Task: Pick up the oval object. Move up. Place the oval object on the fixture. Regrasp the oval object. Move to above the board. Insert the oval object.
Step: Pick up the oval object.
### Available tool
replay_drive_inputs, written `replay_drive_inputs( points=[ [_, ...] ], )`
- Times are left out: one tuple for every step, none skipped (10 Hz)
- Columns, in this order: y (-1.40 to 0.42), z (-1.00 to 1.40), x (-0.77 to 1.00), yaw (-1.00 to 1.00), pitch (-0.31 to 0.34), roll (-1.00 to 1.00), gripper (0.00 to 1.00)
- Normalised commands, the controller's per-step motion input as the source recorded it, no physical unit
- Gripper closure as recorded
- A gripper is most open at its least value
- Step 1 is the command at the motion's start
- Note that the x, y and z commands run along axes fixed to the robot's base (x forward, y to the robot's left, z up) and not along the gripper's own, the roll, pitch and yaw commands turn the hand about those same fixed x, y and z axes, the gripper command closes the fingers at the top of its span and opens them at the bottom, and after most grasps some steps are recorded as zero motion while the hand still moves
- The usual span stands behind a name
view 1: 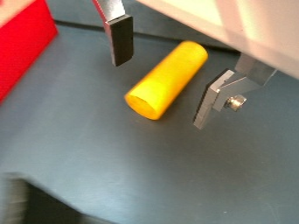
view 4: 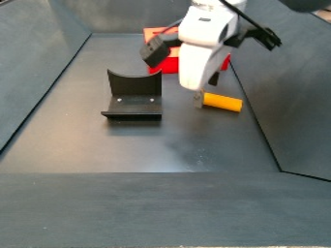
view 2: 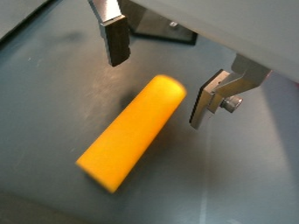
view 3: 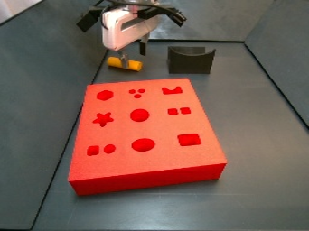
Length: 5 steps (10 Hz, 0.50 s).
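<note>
The oval object is a yellow-orange peg lying on its side on the dark floor. It also shows in the other wrist view as the oval object. My gripper is open and hangs low over it, one finger on each side with a gap to both. In a side view the oval object lies just behind the red board, under my gripper. The fixture stands empty a little to the side. From the opposite side the oval object lies beside the gripper and the fixture.
A corner of the board is close beside one finger. The board is partly hidden behind the gripper. Dark sloping walls enclose the floor on the sides.
</note>
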Motion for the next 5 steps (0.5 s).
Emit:
replay_drive_inputs(
  points=[
    [0.00,-0.38,-0.07,0.01,-0.274,-0.11,0.00],
    [-0.11,-0.17,0.00,0.00,-0.233,-0.13,0.00],
    [-0.15,-0.19,0.10,0.00,-0.133,-0.05,0.00],
    [0.00,-0.02,0.00,0.00,-0.074,-0.03,0.00],
    [0.00,0.00,0.00,0.00,-0.029,0.00,0.00]
  ],
)
